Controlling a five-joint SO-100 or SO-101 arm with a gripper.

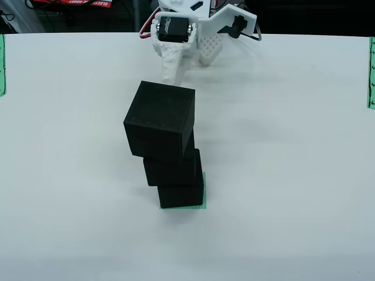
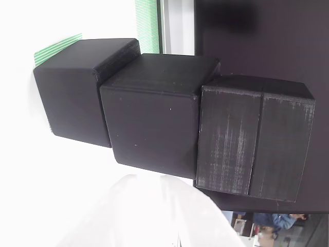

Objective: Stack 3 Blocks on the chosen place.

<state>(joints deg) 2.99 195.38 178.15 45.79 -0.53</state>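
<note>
In the view from above, a red strip (image 1: 70, 3) along the top edge, behind the white desk (image 1: 281, 175), bears white capital letters seen upright; they are too blurred and cropped to read surely. The narrow green strips at the desk's left edge (image 1: 2, 64) and right edge (image 1: 371, 73) carry small black marks that cannot be made out as letters or numbers. The matte black cubes (image 1: 161, 120) show no lettering in either view.
</note>
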